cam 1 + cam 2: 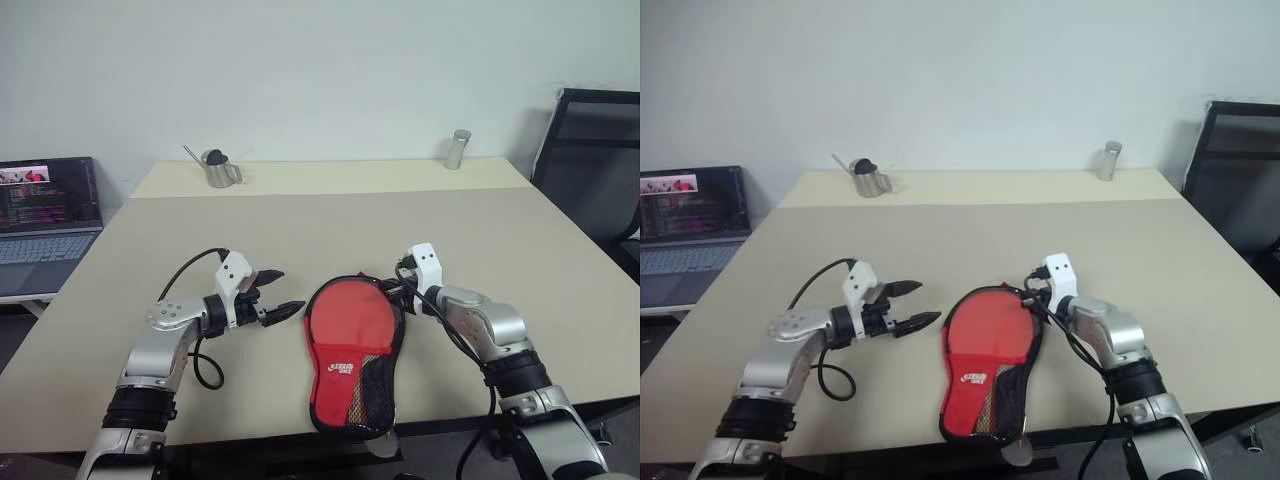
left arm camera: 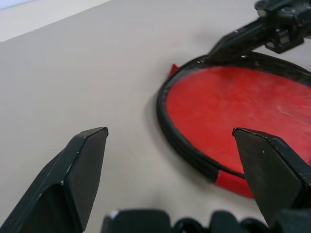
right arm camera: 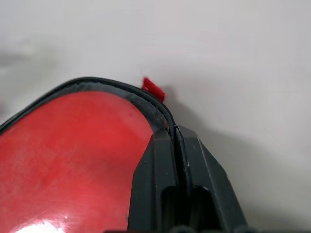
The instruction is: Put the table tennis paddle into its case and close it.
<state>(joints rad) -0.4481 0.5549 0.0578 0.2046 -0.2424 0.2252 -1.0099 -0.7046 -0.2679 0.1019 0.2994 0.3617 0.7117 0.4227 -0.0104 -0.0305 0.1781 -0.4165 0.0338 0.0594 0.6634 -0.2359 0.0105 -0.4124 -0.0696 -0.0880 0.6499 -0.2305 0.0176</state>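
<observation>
Right tool clenched on the case's zip rim at 1 o'clock; left tool spread wide, at 9 o'clock above the worktop.

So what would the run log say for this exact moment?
paddle: inside case | case: lying on table, unzipped | right gripper: shut on case rim | left gripper: open, beside case

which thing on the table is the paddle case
On the beige table, look at the near edge between the two grippers. The case lies flat there: a paddle-shaped red pouch with a black zip rim and a small white logo, unlike the metal watering can and metal cup at the far edge.
</observation>
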